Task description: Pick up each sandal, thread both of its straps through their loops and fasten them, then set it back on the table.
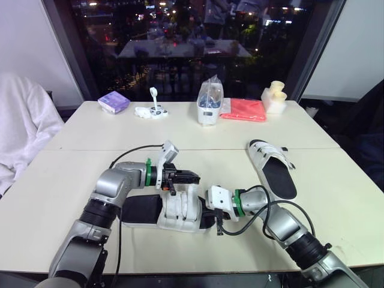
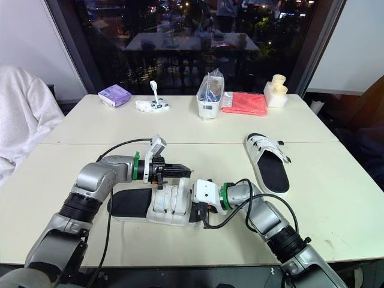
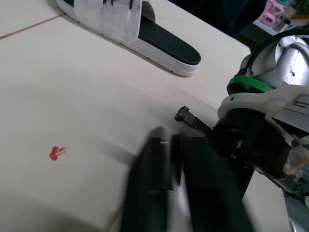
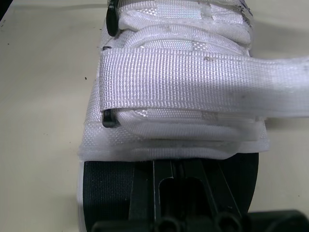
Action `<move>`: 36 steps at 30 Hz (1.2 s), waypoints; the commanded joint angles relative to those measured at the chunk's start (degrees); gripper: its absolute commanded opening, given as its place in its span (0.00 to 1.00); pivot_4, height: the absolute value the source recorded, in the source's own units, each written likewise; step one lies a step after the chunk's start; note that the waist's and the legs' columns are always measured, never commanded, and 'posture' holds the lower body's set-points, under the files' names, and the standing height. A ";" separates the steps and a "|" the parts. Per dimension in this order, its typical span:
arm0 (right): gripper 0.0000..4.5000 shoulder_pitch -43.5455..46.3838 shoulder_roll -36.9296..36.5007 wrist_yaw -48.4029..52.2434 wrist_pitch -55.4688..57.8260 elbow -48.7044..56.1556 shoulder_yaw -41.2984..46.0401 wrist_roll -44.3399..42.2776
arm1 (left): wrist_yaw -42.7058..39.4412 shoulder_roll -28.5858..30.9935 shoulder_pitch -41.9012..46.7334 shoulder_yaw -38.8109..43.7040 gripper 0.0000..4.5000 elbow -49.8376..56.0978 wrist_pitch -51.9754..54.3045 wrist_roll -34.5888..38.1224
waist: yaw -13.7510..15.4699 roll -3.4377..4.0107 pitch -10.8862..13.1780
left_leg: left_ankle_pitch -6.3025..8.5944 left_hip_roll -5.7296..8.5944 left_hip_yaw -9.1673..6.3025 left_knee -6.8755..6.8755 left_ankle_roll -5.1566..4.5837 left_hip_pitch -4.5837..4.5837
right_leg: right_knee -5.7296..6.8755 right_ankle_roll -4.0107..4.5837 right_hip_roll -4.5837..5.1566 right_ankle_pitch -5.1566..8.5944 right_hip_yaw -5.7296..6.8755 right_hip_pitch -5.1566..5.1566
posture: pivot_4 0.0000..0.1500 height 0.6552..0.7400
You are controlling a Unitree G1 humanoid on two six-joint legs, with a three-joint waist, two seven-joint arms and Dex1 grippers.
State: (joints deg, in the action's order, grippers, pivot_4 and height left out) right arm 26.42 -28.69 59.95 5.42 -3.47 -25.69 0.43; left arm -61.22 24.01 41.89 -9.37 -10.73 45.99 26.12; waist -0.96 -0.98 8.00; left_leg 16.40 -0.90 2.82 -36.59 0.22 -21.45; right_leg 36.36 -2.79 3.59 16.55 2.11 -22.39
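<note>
The near sandal (image 1: 174, 211), with white straps and a black footbed, lies flat at the table's front centre. My left gripper (image 1: 191, 177) hovers just above its straps, almost shut, by the end of a white strap (image 4: 193, 82). That strap passes through a loop (image 4: 109, 118) and lies stretched flat across the upper. My right gripper (image 1: 207, 215) is shut on the sandal's right end, at the black sole. The second sandal (image 1: 273, 168) lies alone on the right, with neither gripper near it, its straps laid across its upper (image 3: 116, 17).
Along the table's far side sit a purple pack (image 1: 114, 102), small white items (image 1: 151, 111), a clear bagged container (image 1: 210, 103), a red cloth (image 1: 245, 110) and white cups (image 1: 275, 96). White fabric (image 1: 18, 126) hangs at the left. A small red mark (image 3: 57, 152) is on the tabletop.
</note>
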 commanded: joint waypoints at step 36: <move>0.00 -3.75 -2.19 0.57 4.25 -4.54 -3.57 4.86 | 0.51 0.78 -0.44 -6.44 0.24 -13.58 -16.65 -13.39 | 0.18 0.11 -0.09 | 0.00 0.00 0.00 0.00 0.00 0.04 | -0.01 0.03 0.03 0.01 0.00 0.04 | 1.00 1.00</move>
State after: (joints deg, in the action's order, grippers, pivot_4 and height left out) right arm 26.16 -28.84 59.80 5.58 -3.20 -25.59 0.73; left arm -60.06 23.62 42.32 -13.88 -24.20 30.75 15.56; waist -0.78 -0.88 7.91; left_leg 16.40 -0.90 2.83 -36.59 0.22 -21.42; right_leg 36.36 -2.76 3.62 16.56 2.10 -22.37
